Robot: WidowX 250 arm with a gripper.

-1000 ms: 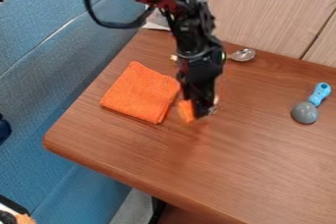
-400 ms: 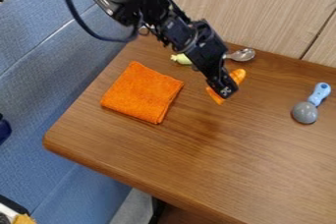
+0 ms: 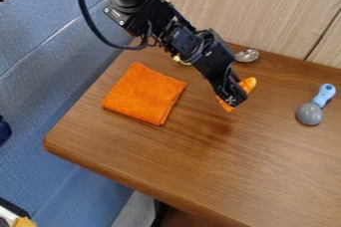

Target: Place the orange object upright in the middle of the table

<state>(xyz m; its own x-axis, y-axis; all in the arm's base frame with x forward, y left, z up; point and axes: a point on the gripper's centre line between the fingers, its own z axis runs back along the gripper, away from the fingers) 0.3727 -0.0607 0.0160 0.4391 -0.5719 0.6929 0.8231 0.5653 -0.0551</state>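
The fingers are closed around the orange object, right of the folded orange cloth and apart from it. The object is tilted, an end poking out on either side, and looks to be held above the table. A second ago it was just beside the cloth; now it is farther right of it.

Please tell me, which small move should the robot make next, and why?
I would turn the hand a little, to bring the orange object upright before lowering it. The object sticks out slanted on both sides of the hand, and the shadow on the table lies apart from them, so it seems to be held above the surface.
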